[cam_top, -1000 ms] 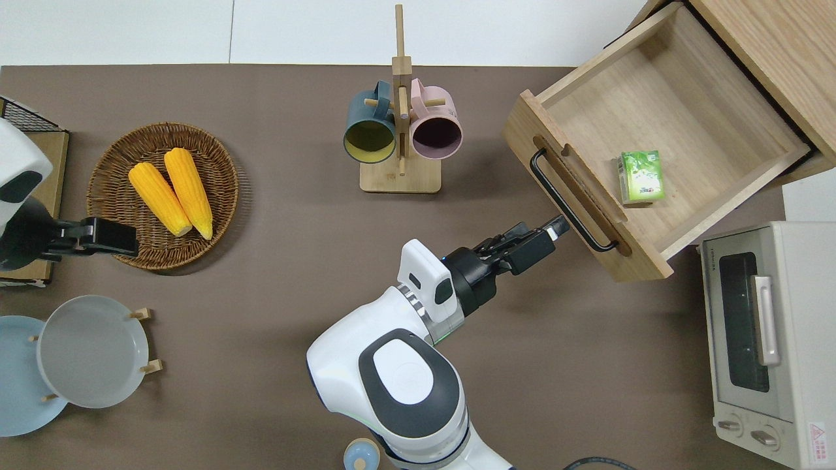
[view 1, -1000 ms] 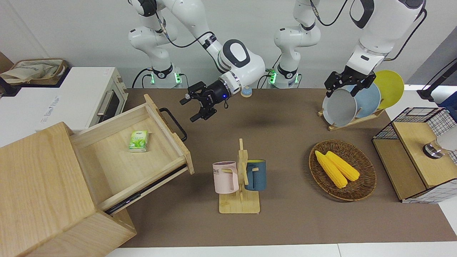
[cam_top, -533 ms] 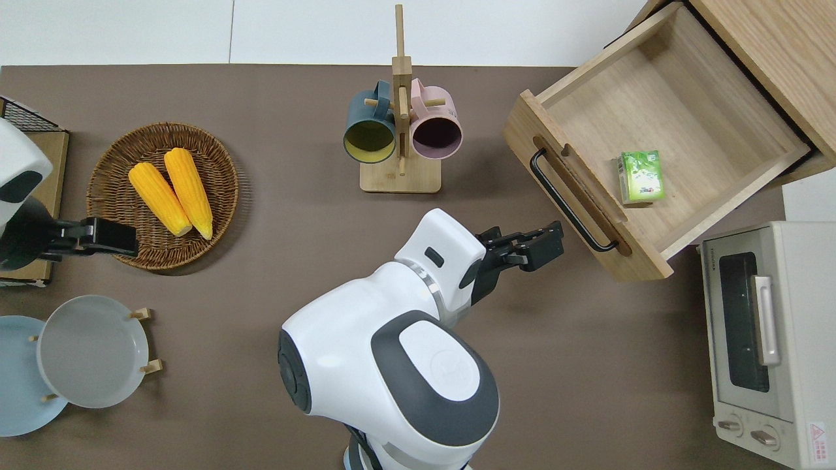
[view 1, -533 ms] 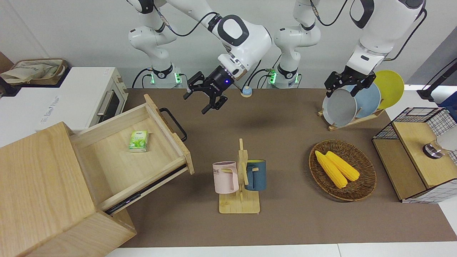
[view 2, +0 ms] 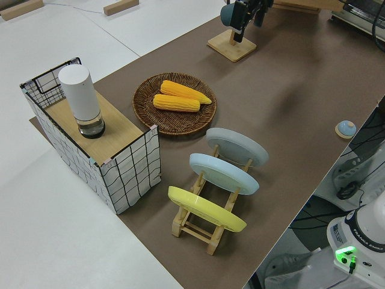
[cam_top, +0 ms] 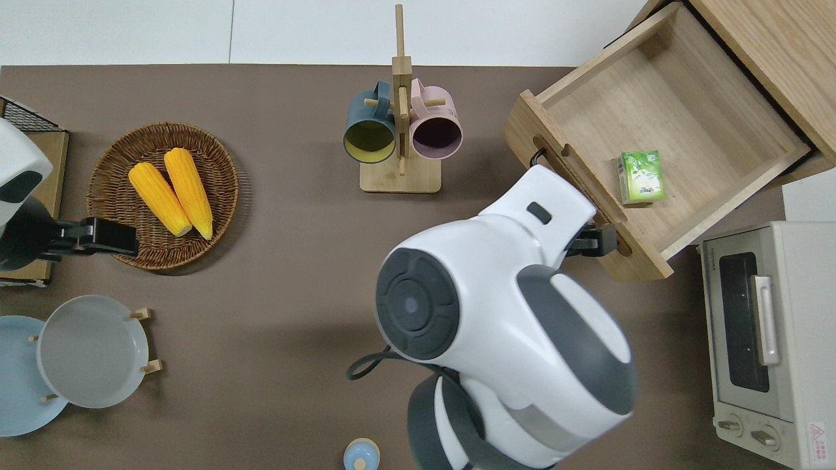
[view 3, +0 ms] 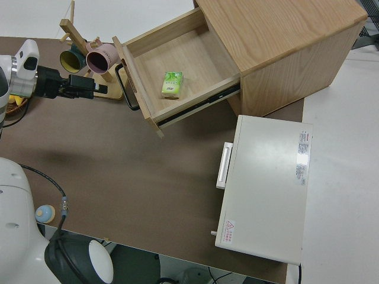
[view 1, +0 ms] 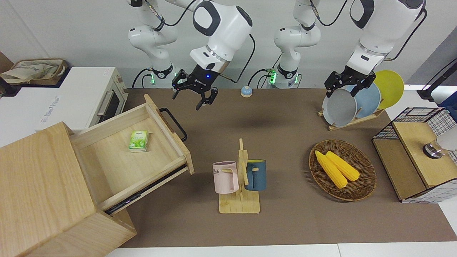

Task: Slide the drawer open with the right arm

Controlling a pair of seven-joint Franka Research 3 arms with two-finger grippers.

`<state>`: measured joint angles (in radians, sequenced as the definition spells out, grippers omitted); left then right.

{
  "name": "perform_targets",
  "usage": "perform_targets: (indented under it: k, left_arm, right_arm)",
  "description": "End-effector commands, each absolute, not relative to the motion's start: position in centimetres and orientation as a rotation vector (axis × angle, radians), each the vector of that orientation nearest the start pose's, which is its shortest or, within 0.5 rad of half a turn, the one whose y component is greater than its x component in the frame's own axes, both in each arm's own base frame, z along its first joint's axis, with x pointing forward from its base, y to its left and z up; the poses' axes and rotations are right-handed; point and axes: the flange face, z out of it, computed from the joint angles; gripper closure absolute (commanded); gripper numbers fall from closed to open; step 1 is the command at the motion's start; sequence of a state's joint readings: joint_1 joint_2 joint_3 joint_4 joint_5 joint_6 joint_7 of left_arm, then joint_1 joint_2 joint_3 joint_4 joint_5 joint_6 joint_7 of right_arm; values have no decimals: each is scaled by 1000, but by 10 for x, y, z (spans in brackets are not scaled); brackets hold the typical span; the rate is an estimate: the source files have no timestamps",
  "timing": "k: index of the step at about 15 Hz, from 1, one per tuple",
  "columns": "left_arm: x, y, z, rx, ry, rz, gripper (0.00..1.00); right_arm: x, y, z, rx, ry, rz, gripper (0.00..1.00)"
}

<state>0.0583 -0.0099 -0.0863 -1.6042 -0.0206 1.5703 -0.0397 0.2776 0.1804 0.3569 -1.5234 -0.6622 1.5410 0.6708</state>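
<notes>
We see the right tool [view 1: 195, 93] with fingers apart, clear of the open drawer [view 1: 130, 153]; overhead, its arm hides it. Left arm parked, grip apparently spread.

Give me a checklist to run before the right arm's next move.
1. Drawer pulled out: ok, the green pack inside is exposed.
2. Right end effector empty: ok, open, holding nothing.
3. End effector apart from the handle: ok.
4. Its height above the drawer front: cannot tell.
5. Mug rack away from the arm: ok.
6. Left arm parked: ok.
</notes>
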Motion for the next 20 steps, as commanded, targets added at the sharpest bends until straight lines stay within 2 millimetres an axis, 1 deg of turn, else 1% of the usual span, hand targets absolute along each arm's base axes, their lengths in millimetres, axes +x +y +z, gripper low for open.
perform_targets:
  k: [1,5,6,8,10,11,13,15,17,20]
  left_arm:
    - [546,-17,616,-3148,-5,49,5]
    - [546,-17,616,-3148,-7,49,2]
    - [546,-17,616,-3148,-7,49,2]
    - [546,-17,617,-3148,-5,46,5]
    - [546,-17,616,-3148,-7,49,2]
    - [546,-17,616,-3148,-7,49,2]
    - [546,-17,616,-3148,-7,49,5]
    - [546,-17,616,-3148,-7,49,2]
    - [546,-17,616,-3148,-5,49,5]
    - [546,-17,616,-3148,-7,49,5]
  right_arm:
    - [536,243,593,2700,44,239,13]
    - [547,180,615,2858,60,152,13]
    - [551,155,621,2925,2,130,13]
    - [553,128,627,3007,-30,102,13]
    - [554,107,631,3062,5,87,13]
    - [556,93,633,3082,12,83,13]
    - [557,72,633,3091,22,75,13]
    - [559,57,632,3092,-11,69,13]
    - [560,39,630,3091,-54,58,13]
    - [560,20,628,3136,12,32,11]
